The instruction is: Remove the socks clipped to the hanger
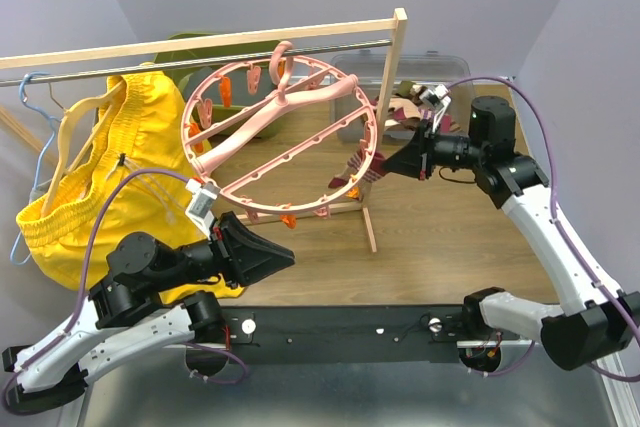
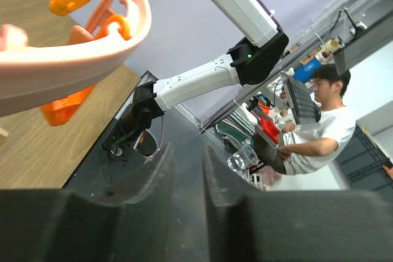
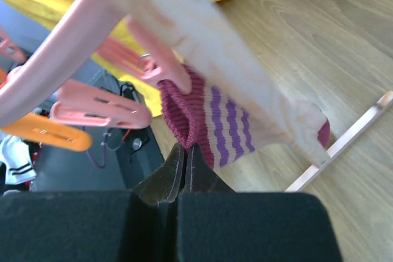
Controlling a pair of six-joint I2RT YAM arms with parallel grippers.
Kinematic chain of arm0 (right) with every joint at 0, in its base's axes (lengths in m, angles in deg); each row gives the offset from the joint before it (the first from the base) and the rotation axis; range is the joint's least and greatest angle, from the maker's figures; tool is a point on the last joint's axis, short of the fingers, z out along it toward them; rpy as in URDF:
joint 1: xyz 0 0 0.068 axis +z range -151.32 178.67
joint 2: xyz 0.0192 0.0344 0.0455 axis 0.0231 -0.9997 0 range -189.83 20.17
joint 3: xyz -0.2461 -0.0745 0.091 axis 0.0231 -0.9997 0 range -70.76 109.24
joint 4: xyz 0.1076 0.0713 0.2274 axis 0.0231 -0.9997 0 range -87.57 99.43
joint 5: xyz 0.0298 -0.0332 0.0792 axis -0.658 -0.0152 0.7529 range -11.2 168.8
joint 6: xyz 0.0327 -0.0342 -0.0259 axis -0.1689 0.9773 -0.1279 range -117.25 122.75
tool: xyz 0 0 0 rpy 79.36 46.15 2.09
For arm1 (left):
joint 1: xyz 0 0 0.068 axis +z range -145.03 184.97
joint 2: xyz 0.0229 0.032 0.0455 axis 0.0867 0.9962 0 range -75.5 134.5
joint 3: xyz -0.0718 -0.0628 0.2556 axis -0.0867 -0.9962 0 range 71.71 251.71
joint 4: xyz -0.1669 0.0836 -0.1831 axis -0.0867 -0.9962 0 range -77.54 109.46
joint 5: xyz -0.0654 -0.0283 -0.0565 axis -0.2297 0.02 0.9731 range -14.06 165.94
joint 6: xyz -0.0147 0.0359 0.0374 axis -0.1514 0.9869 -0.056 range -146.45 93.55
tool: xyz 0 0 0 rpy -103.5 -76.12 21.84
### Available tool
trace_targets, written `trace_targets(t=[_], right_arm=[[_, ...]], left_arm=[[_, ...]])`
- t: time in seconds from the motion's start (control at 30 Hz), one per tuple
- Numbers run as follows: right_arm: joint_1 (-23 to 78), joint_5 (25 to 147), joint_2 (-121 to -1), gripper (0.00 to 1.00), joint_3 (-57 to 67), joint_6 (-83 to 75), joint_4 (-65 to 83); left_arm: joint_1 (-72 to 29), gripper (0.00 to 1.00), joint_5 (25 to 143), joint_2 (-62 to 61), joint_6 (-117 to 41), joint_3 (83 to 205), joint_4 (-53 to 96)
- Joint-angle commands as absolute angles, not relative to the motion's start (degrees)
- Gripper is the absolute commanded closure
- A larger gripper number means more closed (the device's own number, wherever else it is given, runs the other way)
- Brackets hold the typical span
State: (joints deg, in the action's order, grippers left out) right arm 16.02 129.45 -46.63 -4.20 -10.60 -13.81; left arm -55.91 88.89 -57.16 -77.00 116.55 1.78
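The pink round hanger (image 1: 262, 119) hangs by its hook from the rack's rod, tilted, with orange clips (image 1: 225, 89) around its ring. A pinkish-beige sock with purple stripes (image 3: 228, 119) and a maroon cuff hangs from a pink clip at the ring's right side (image 1: 352, 169). My right gripper (image 3: 186, 150) is shut on the edge of that cuff (image 1: 384, 169). My left gripper (image 1: 284, 258) sits just below the ring's lower left edge, jaws slightly apart with nothing between them (image 2: 187, 170). The ring (image 2: 80, 59) passes above its fingers. Several removed socks (image 1: 405, 107) lie behind the rack.
Big yellow shorts (image 1: 110, 182) hang at the left of the wooden rack (image 1: 388, 117), beside a light-blue wire hanger (image 1: 32, 97). A clear bin (image 1: 445, 72) stands at the back right. An olive green item (image 1: 205, 44) sits behind the rod. The rack's foot (image 1: 368, 227) rests on the table.
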Motion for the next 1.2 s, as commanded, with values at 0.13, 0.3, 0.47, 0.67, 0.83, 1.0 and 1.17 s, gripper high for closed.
trace_targets(t=[0.13,0.3,0.47,0.67,0.83,1.0,1.17], right_arm=[[18.01,138.9,-41.7,0.99,3.14,-10.7,-28.16],[20.47,141.81,-41.27,0.99,6.14,-14.2,-30.3],[28.98,138.75,-42.58,0.99,6.31,-21.41,-24.06],[43.93,128.12,-48.11,0.99,8.6,-26.17,-18.35],[48.41,123.02,-49.09,0.99,9.83,-30.3,-12.99],[52.72,117.92,-48.03,0.99,7.9,-35.82,-6.4],[56.5,113.43,-48.03,0.99,6.93,-39.0,-2.52]], left_arm=[[-56.02,0.68,97.12,-56.17,-74.27,119.34,8.03],[-56.02,0.5,97.3,-55.29,-73.56,119.7,10.05],[-56.02,0.44,98.27,-53.19,-73.83,118.73,13.56],[-56.02,0.42,93.26,-51.33,-72.51,119.79,13.21],[-56.11,0.42,91.85,-52.04,-72.77,119.26,11.28],[-56.02,0.42,90.01,-52.39,-71.72,119.43,8.12],[-55.94,0.4,84.91,-52.39,-70.23,119.96,4.17]])
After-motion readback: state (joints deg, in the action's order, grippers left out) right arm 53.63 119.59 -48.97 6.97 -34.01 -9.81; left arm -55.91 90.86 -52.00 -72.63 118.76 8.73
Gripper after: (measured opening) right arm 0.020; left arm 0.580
